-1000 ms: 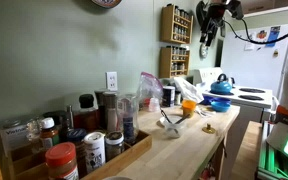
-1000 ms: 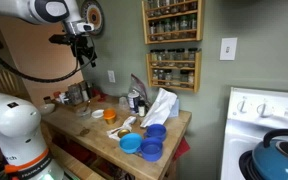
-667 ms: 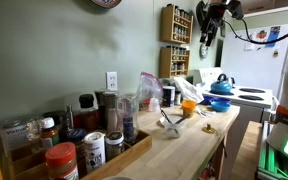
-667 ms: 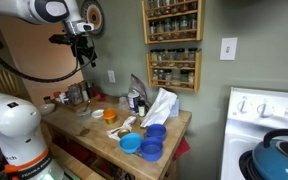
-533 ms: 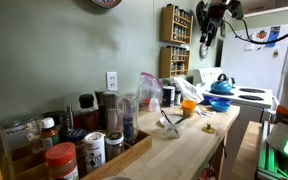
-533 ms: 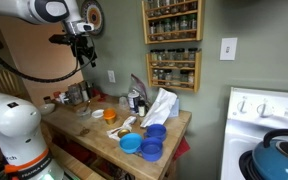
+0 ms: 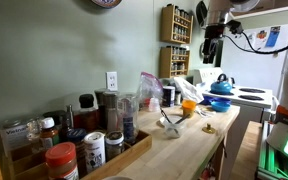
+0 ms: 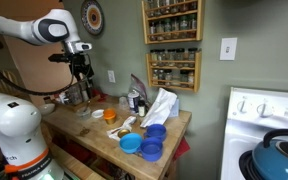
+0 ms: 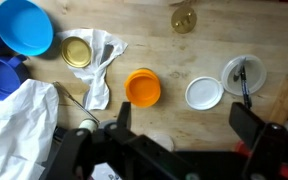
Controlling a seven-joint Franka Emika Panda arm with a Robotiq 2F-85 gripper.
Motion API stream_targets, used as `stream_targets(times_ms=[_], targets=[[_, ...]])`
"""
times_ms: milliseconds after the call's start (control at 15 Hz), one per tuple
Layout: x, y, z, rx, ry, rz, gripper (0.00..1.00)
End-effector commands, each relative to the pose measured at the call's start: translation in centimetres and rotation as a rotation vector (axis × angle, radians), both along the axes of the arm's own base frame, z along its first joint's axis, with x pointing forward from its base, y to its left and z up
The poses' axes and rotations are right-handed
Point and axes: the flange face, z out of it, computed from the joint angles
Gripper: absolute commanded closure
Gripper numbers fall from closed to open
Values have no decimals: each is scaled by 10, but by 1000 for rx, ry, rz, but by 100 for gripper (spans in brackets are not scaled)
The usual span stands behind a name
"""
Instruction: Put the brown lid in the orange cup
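The orange cup (image 9: 142, 87) stands upright and empty on the wooden counter, seen from above in the wrist view. It also shows in both exterior views (image 7: 188, 105) (image 8: 111, 115). The brown lid (image 9: 183, 18) is a tiny golden-brown cap lying flat on the wood, apart from the cup, near the top edge of the wrist view. It shows small in an exterior view (image 7: 208, 128). My gripper (image 9: 184, 125) is open and empty, hanging high above the counter (image 7: 209, 50) (image 8: 81, 75), with the cup between and ahead of its fingers.
One white lid lies beside the cup. A larger yellow lid (image 9: 77, 50) rests on crumpled white plastic (image 9: 24, 120). Blue bowls (image 9: 24, 25) (image 8: 149, 142) stand side by side nearby. A blue pot (image 7: 220, 95) stands on the stove. Spice jars crowd the counter's wall side.
The arm has lowered and turned, bringing the gripper down closer to the counter. Nothing on the counter has moved.
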Motion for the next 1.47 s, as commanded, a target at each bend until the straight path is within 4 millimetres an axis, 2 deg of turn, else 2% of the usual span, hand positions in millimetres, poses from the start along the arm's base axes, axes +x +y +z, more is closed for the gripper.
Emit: stream_targets(times_ms=[0,67,133,533,733,933,1133,1400], targets=[[-23,4,-47,-51,-31,-23,0],[-3,12,-27,-50,-28,-28,0],[-6,14,-35,-59,-24,-13,0],[-7,14,-29,-49,-23,0,0],[-5,38,-54,-49,57,78,0],[-9,74,-83,-26,142,159,0],[-17,90,-115,-113,247,206,0],[10,112,-145,-53,143,257,0]])
